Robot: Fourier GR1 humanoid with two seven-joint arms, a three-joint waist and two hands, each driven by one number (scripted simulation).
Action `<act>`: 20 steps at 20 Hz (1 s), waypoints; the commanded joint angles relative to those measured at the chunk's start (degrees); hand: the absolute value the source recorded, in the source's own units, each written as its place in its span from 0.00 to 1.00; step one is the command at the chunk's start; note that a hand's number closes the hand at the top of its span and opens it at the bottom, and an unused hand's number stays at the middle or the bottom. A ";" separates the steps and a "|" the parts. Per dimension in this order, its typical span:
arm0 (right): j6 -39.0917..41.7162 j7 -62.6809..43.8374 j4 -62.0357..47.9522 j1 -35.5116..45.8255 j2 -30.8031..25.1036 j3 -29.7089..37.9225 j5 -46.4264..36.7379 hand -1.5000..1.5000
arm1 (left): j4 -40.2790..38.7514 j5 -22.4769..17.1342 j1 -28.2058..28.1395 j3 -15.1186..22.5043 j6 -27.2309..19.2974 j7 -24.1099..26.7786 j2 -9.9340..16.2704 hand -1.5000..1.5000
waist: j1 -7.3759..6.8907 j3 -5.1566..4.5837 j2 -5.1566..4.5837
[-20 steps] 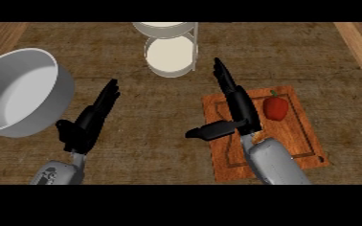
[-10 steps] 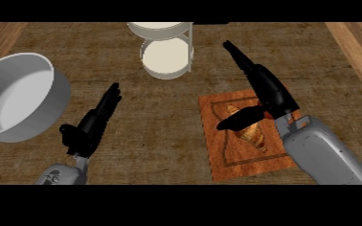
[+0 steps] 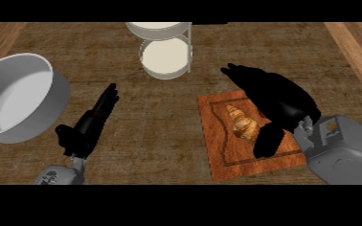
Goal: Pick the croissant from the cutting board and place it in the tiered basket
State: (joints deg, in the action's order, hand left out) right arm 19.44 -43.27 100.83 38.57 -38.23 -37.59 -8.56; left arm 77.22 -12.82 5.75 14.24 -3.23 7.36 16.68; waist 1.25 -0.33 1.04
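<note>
Counter (image 3: 176, 139): brown woodgrain.
Croissant (image 3: 244, 123): golden, ridged, now uncovered on board (image 3: 233, 160).
Right hand (image 3: 279, 100): shifted to 3 o'clock, cupped, grasping nothing.
Left hand (image 3: 88, 124): unchanged, fingers straight.

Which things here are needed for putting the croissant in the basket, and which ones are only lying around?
For the job:
croissant
cutting board, under the croissant
tiered basket
right hand, over the board beside the croissant

Lying about:
large grey bowl at the left
left hand, open, above the counter
</note>
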 commanded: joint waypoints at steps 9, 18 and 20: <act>6.50 -22.50 14.48 -2.17 1.66 2.42 1.92 0.00 | -0.53 2.14 3.41 -0.71 -0.28 -2.44 -2.73 0.50 | -0.71 0.30 -0.86; 5.73 -21.35 4.00 -5.55 2.84 -2.91 -7.58 0.00 | -1.22 3.39 1.81 -0.33 0.55 -0.04 -3.62 0.50 | -1.19 0.29 -1.07; 6.60 -24.22 5.44 -6.02 6.71 -2.87 -7.72 0.00 | 2.63 2.97 0.53 -0.30 0.91 -2.63 -3.35 0.50 | -1.41 0.31 -0.92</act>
State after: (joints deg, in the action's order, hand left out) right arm 23.19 -59.26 107.14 33.42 -35.16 -40.14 -15.03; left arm 77.64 -10.51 6.32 13.33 -1.84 7.08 14.21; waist -0.06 -0.04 0.09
